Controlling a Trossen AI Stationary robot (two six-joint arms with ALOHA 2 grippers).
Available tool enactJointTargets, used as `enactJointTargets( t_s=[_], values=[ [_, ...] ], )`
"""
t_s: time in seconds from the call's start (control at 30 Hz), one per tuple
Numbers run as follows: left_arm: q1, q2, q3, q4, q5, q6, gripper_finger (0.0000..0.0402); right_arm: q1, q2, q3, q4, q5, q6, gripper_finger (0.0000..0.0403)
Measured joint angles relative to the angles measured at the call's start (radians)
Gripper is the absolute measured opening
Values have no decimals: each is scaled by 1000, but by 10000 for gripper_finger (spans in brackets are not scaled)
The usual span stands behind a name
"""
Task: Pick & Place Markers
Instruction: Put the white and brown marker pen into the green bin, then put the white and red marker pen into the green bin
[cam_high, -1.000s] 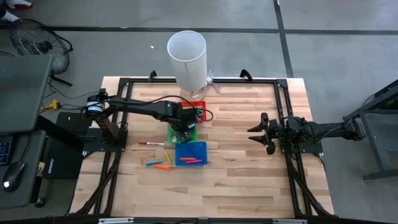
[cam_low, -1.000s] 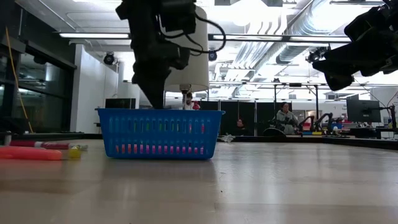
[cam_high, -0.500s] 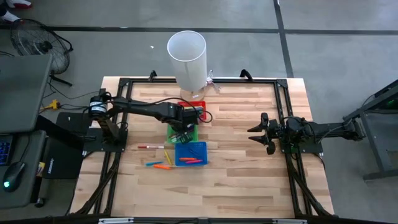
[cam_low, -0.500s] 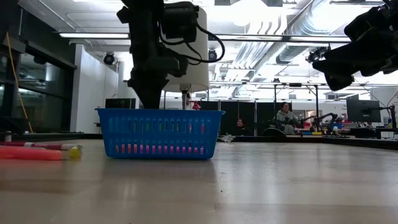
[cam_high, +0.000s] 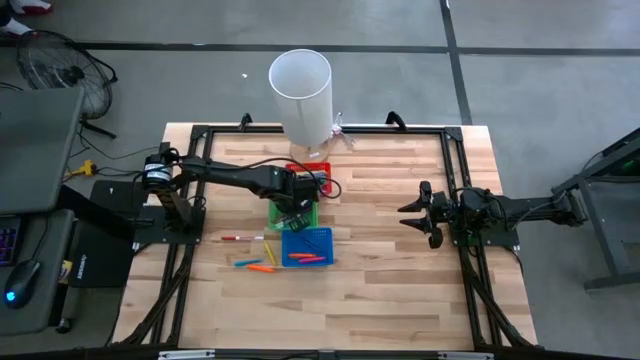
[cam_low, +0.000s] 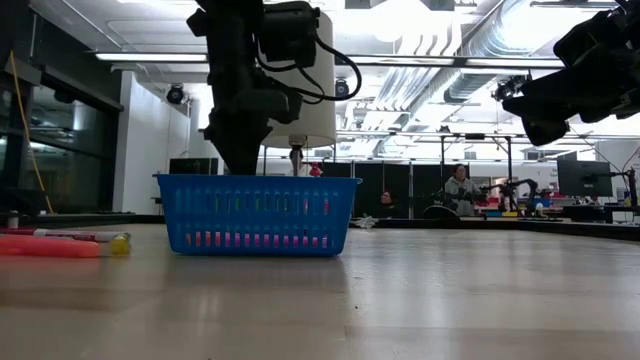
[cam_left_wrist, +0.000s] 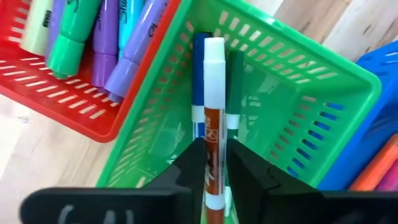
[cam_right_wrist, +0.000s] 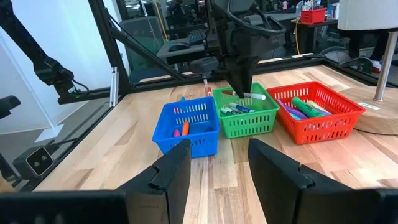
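The brown-and-white marker (cam_left_wrist: 214, 118) sits between the fingers of the left hand (cam_left_wrist: 214, 177), held over the green bin (cam_left_wrist: 323, 81), where a blue marker (cam_left_wrist: 199, 68) and a dark green one (cam_left_wrist: 235, 74) already lie. The fingers flank its barrel near the lower end, just beside the brown label; whether they are gripping it or letting go I cannot tell, since the gap looks slight on either side.

A marker like this is probably light and rigid, with a smooth round plastic barrel that would roll or slip in a loose pinch (the cap end is the slicker part). The best hold is likely across the middle of the barrel, fingers square to its length, so it does not swing.

Beside the green bin, the red bin (cam_left_wrist: 37, 81) holds purple, green and pale markers, and the blue bin (cam_high: 306, 244) holds orange and pink ones. More markers lie loose on the bench (cam_high: 400, 290) near the blue bin, among them an orange one (cam_high: 262, 269).

The right hand (cam_high: 432, 214) waits well apart at the far side of the bench, fingers spread and empty.
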Motion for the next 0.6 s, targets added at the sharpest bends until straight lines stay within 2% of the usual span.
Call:
enactJointTargets(
  t_s=[0.13, 0.47, 0.6],
  values=[
    [0, 0, 0, 1, 17, -2, 74, 0, 0, 0, 0, 0, 0, 149],
    [0, -1, 0, 6, 26, -2, 78, 0, 0, 0, 0, 0, 0, 149],
    [-1, -40, -1, -9, 59, -2, 78, 0, 0, 0, 0, 0, 0, 149]
  ],
)
